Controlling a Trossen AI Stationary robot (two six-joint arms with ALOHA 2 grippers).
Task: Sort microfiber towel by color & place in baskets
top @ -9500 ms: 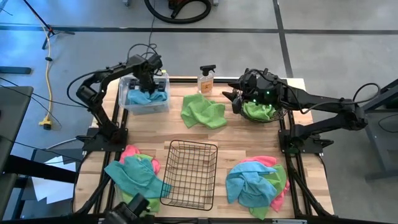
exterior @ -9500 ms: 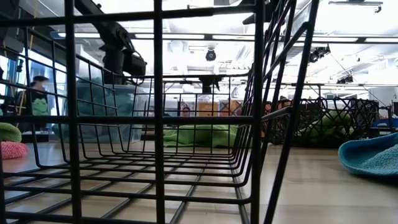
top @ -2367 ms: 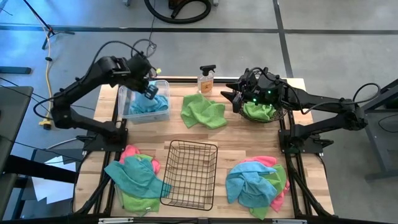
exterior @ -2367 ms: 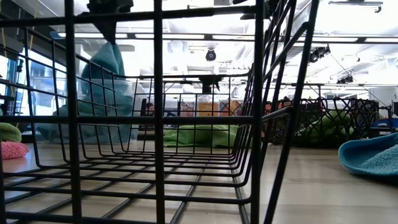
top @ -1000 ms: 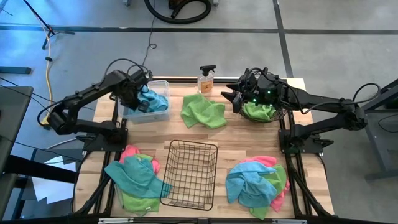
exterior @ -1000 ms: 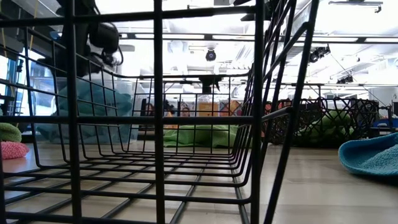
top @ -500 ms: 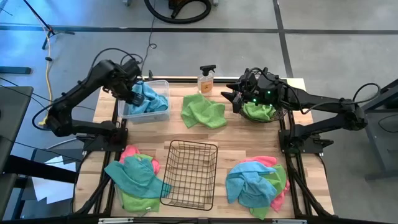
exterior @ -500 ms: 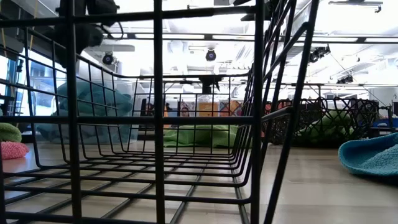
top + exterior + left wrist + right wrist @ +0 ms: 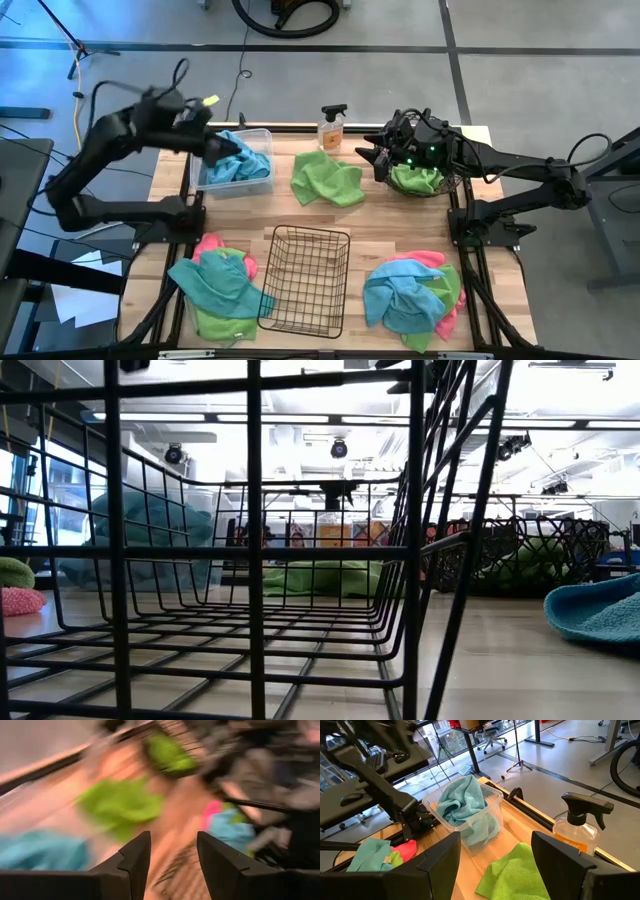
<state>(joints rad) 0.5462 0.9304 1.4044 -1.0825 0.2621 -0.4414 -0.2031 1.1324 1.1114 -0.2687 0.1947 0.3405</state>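
Teal-blue cloth fills the clear plastic bin [image 9: 236, 161] at about ten o'clock on the wooden table [image 9: 380, 225] in the high view, one teal towel [image 9: 240, 158] bunched and mounded over its rim. The left gripper [image 9: 214, 147] moves high above the bin. A lime green towel [image 9: 326, 178] lies crumpled flat near twelve o'clock, beside the orange spray bottle [image 9: 331, 128]. At two o'clock the right gripper [image 9: 381, 160] hangs at the rim of the round woven basket [image 9: 425, 181], which holds green cloth. The black wire-grid basket [image 9: 305, 280] stands at six o'clock, between a mixed heap of teal, green and pink towels [image 9: 220, 285] at eight o'clock and another such heap [image 9: 412, 292] at four o'clock. In the low view, seen through the wire-grid basket's bars, the bin [image 9: 150, 540] shows its teal load, the green towel [image 9: 320, 577] lies flat behind, and the round basket [image 9: 520, 555] sits farther along. The left wrist view is smeared, yet its two dark fingers [image 9: 131, 862] stand apart with nothing between them. The right wrist view shows its fingers [image 9: 440, 857] spread wide and empty, the bin [image 9: 470, 812] with soft folded teal cloth ahead, and the spray bottle [image 9: 577, 822].
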